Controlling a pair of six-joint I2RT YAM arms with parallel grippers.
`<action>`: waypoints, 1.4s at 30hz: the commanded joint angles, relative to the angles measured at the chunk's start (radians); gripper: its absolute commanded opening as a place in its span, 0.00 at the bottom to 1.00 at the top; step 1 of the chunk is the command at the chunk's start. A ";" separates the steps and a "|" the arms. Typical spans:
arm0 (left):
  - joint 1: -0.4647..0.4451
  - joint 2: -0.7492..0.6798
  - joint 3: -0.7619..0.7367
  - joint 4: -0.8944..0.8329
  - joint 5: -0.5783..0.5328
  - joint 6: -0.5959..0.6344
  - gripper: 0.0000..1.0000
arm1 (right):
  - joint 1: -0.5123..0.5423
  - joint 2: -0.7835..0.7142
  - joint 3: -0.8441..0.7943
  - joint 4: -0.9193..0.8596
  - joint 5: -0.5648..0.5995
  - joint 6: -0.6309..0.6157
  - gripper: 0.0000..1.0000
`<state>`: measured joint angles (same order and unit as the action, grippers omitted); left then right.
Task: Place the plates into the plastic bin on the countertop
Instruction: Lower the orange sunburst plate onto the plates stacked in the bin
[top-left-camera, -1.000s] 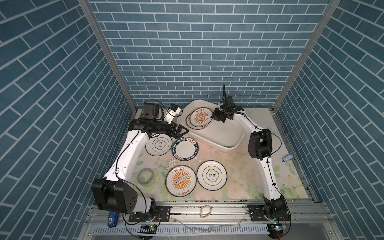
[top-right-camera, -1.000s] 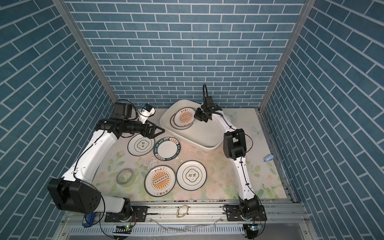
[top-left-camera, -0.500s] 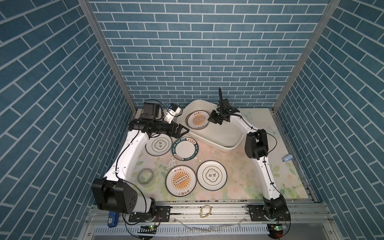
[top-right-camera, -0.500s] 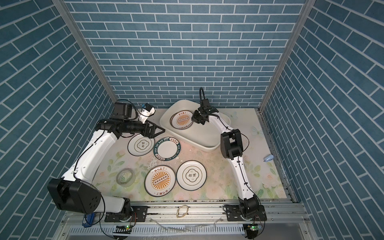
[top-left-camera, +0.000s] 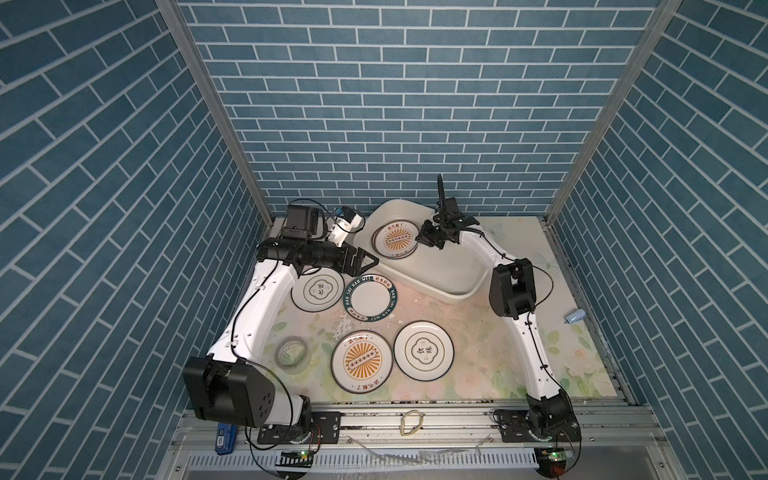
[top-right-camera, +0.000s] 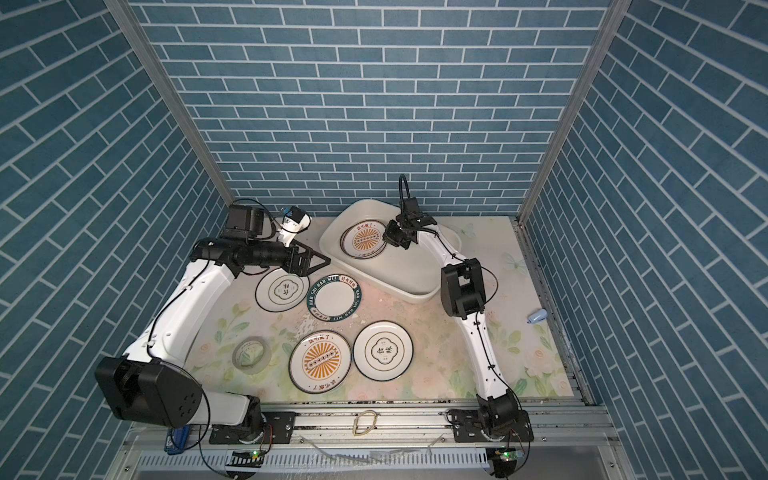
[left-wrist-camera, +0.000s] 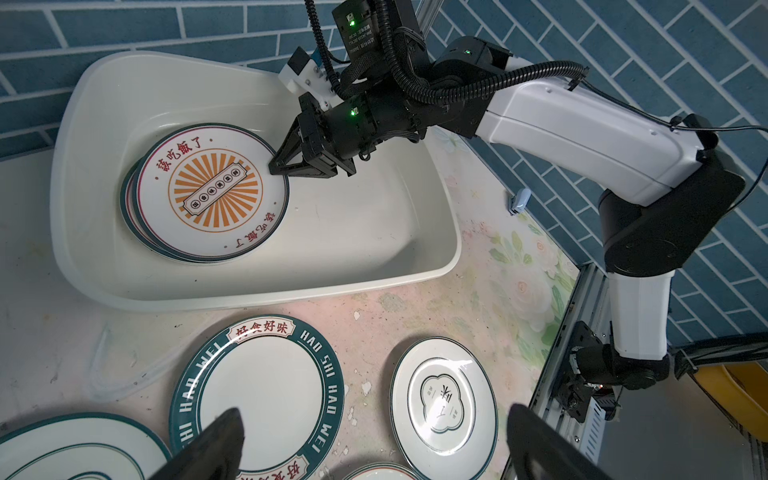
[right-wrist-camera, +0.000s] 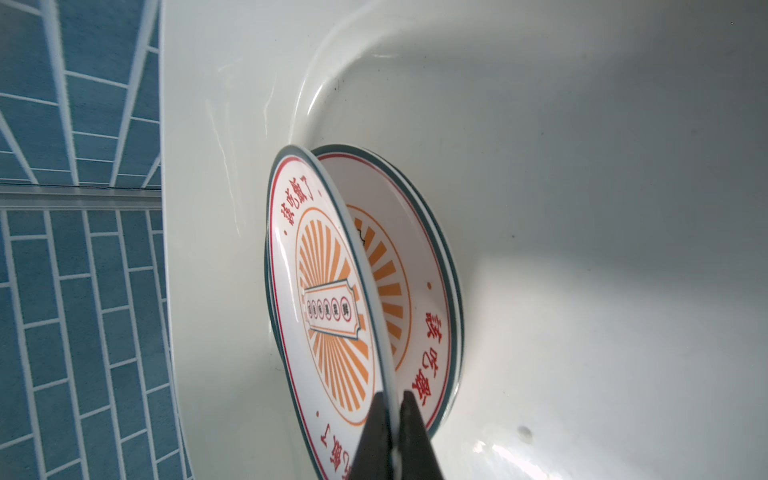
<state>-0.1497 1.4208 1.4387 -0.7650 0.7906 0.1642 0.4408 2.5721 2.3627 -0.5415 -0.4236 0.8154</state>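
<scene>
Now, left gripper (top-left-camera: 365, 261): jaws spread as wide as they go, nothing between them. It hangs above the countertop (top-left-camera: 478, 345), just over the far edges of the left quatrefoil plate (top-left-camera: 318, 289) and the green-rimmed plate (top-left-camera: 371, 298), close to the outer wall of the plastic bin (top-left-camera: 457, 270). In the left wrist view its left finger shows over the green-rimmed plate and its right finger beyond the right quatrefoil plate, clear of both.

Lying flat on the countertop, left to right: tape roll (top-left-camera: 293, 353), left quatrefoil plate, green-rimmed plate, loose sunburst plate (top-left-camera: 362, 360), right quatrefoil plate (top-left-camera: 423, 351). The two front plates sit just beside each other, apart.

The plastic bin sits at the back of the countertop, set at an angle. In its left end lies a stack of plates (left-wrist-camera: 126, 208).

Right gripper (top-left-camera: 419, 239): reaching into the bin, jaws closed tight on the rim of the held sunburst plate (right-wrist-camera: 328, 311). That plate is tilted over the stack: the pinched edge is raised, the far edge is down at the stack. The top stacked plate (right-wrist-camera: 419, 291) is also a sunburst.
</scene>
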 joint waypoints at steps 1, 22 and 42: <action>0.004 0.008 0.015 0.012 0.015 -0.007 1.00 | 0.007 0.021 0.034 0.015 -0.022 0.021 0.06; 0.004 0.018 0.016 0.015 0.016 -0.008 1.00 | -0.005 0.026 0.009 0.000 -0.018 0.007 0.16; 0.004 0.020 0.007 0.020 0.016 -0.009 1.00 | -0.011 0.026 0.007 -0.034 -0.010 -0.009 0.20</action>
<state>-0.1497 1.4338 1.4387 -0.7578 0.7910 0.1635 0.4328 2.5847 2.3627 -0.5583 -0.4236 0.8143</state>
